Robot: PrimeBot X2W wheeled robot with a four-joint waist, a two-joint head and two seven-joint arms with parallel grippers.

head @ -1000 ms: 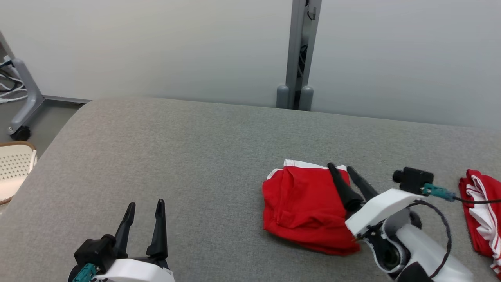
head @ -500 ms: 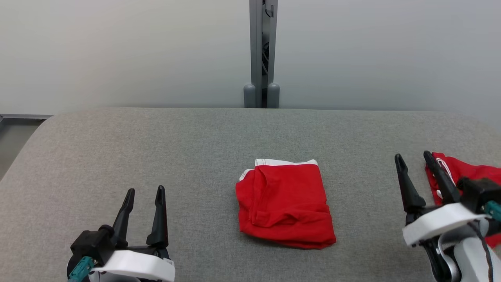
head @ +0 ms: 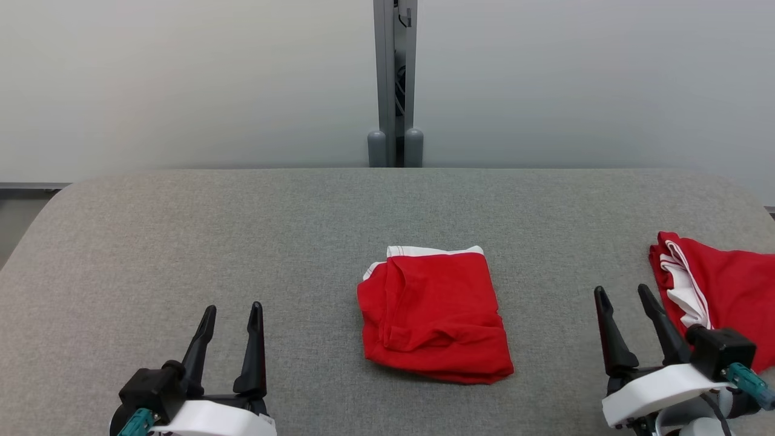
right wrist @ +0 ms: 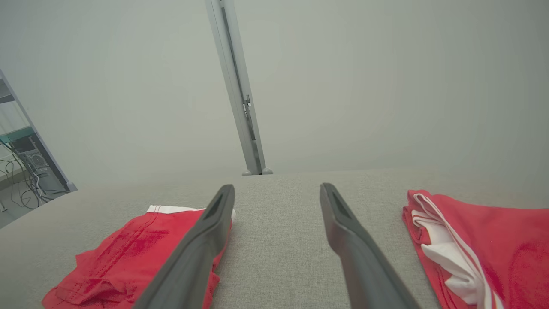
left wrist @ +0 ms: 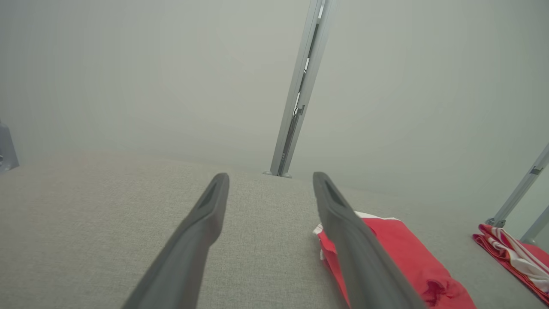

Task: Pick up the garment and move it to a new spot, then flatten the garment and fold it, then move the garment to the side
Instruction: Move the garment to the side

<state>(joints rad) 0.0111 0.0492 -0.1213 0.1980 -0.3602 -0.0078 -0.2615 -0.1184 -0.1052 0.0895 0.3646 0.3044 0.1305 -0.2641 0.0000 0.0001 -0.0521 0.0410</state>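
The left gripper (head: pixel 233 306) has its two long dark fingers spread apart with nothing between them, and the right gripper (head: pixel 621 289) is spread and empty in the same way. Both hover low over the near part of the grey fabric-covered table (head: pixel 242 230).

The red folded cloth garment (head: pixel 433 315) lies on the table between the two grippers and slightly ahead of their fingertips, apart from both. Its white-banded edge faces away from the grippers and its rumpled red edge faces toward them. A bare strip of fabric separates it from each gripper.

Ahead of the left gripper and to its outer side the table is open, out to a rounded far corner. Just ahead of the right gripper on its outer side lies a second red cloth garment with white stripes (head: pixel 720 290), running off the right border of the head view. The table's far edge runs straight across beyond both garments, where a grey metal post (head: pixel 395 85) rises against a pale wall (head: pixel 181 79).
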